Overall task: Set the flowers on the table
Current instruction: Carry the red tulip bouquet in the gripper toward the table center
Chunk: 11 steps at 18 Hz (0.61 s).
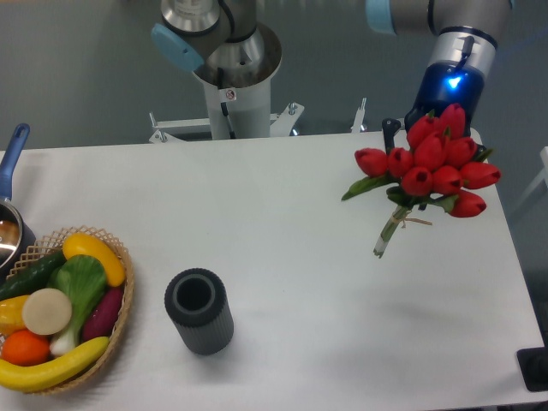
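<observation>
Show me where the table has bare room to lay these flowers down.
Bare table runs from the dark ribbed vase to the right edge, under the held flowers; the back strip is bare too. The left end is crowded by the fruit basket and pan.
</observation>
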Motion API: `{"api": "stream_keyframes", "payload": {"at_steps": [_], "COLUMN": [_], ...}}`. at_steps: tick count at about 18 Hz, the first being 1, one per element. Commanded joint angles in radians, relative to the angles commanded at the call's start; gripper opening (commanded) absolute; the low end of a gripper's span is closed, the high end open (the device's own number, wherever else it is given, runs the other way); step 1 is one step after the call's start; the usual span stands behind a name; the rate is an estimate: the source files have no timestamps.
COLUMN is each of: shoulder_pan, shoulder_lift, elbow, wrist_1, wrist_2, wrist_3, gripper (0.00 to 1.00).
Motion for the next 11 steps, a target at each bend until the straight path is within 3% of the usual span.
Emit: {"api": "stream_keyframes", "payload": {"at_steps": [5,11], "shoulder_pan": [-0.097,-0.195], "shoulder_lift": [0.017,-0.015], "elbow": [-0.011,-0.008], "wrist_1": [-0.003,-0.003], "wrist_2": [0.294,0.531], "wrist_3": [0.002,0.005], "gripper": [0.36,0.36]}}
